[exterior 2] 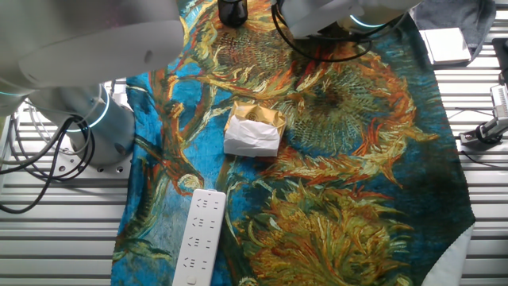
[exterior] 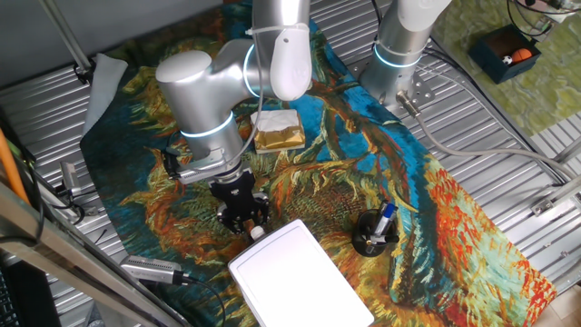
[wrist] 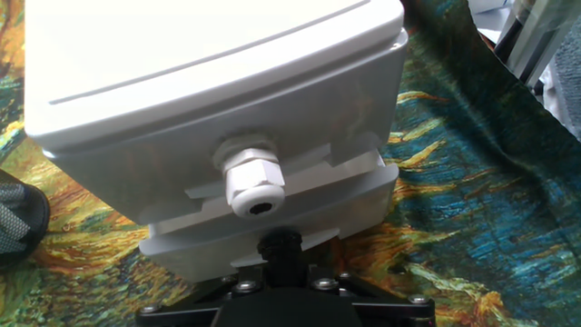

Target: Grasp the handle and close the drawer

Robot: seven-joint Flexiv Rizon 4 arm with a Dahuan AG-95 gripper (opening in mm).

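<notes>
The white flat-topped box [exterior: 304, 277] lies on the painted cloth at the front of one fixed view. In the hand view its drawer [wrist: 300, 213] faces me and sticks out a little beneath the box lid [wrist: 200, 54]. A round white knob [wrist: 254, 179] juts from the box front above the drawer. My black gripper [exterior: 243, 216] hangs right in front of that face. Its fingertips [wrist: 280, 247] form one dark stub with no gap to be seen, just below the white knob and against the drawer's lower edge. The drawer's black knob is between them. The other fixed view shows neither drawer nor gripper.
A tan-and-white block [exterior: 277, 130] [exterior 2: 254, 131] sits behind my arm. To the right of the box stands a black pen cup [exterior: 375, 234]. A white power strip [exterior 2: 198, 238] lies on the cloth edge. A second arm's base [exterior: 404, 54] stands at the back right.
</notes>
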